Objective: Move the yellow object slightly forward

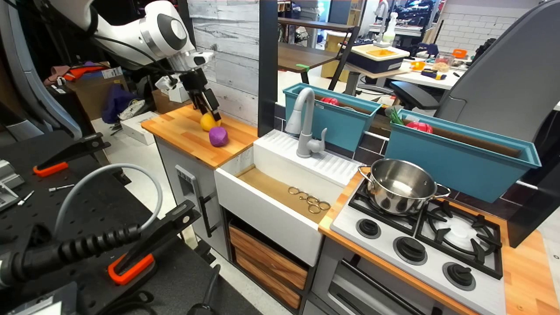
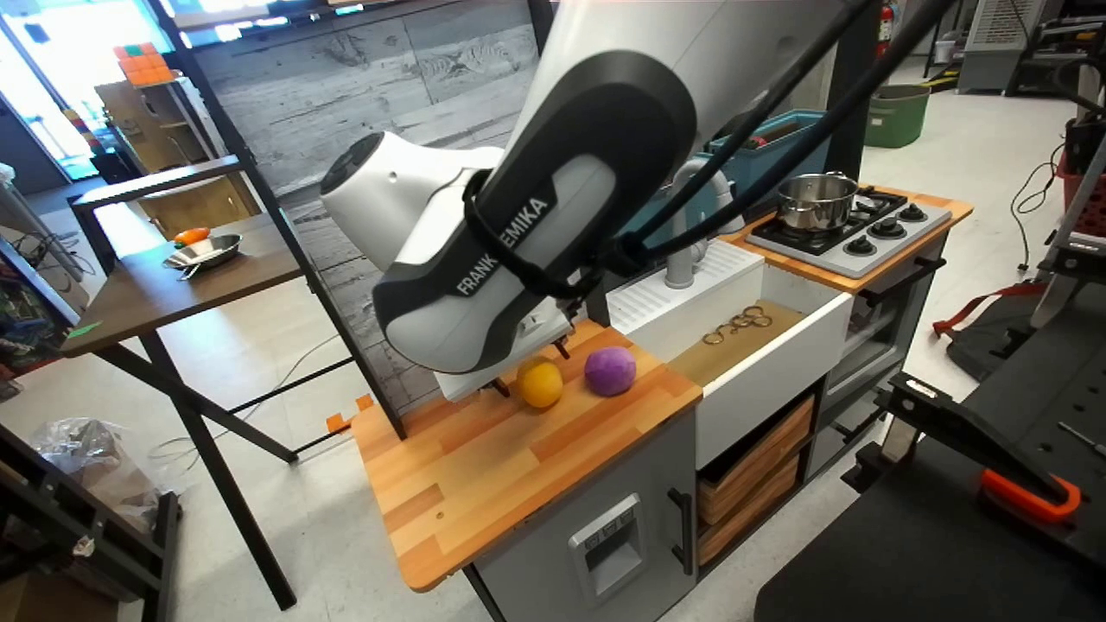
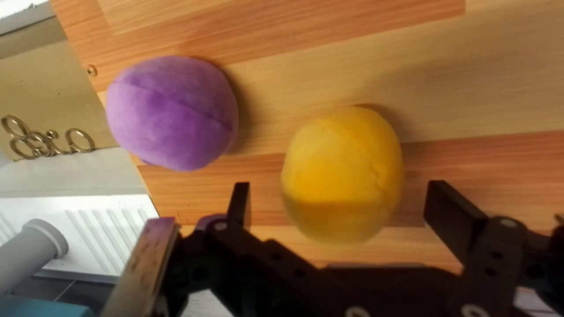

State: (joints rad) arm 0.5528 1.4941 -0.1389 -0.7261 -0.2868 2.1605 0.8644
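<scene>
The yellow object (image 1: 208,124), a rounded yellow-orange toy fruit, rests on the wooden countertop (image 1: 175,124). It also shows in an exterior view (image 2: 540,383), partly under the arm, and in the wrist view (image 3: 343,171). My gripper (image 3: 338,187) is open, with one finger on each side of the yellow object and a visible gap on both sides. In an exterior view the gripper (image 1: 207,111) points down at the yellow object, with one finger in front of part of it. In an exterior view only the fingertips of the gripper (image 2: 531,368) show below the arm.
A purple ball (image 1: 218,136) sits close beside the yellow object, on the sink side; it also shows in the wrist view (image 3: 174,114). A white sink (image 1: 271,210) with gold rings (image 1: 313,203) adjoins the countertop. A grey wood-plank wall (image 1: 232,57) stands behind.
</scene>
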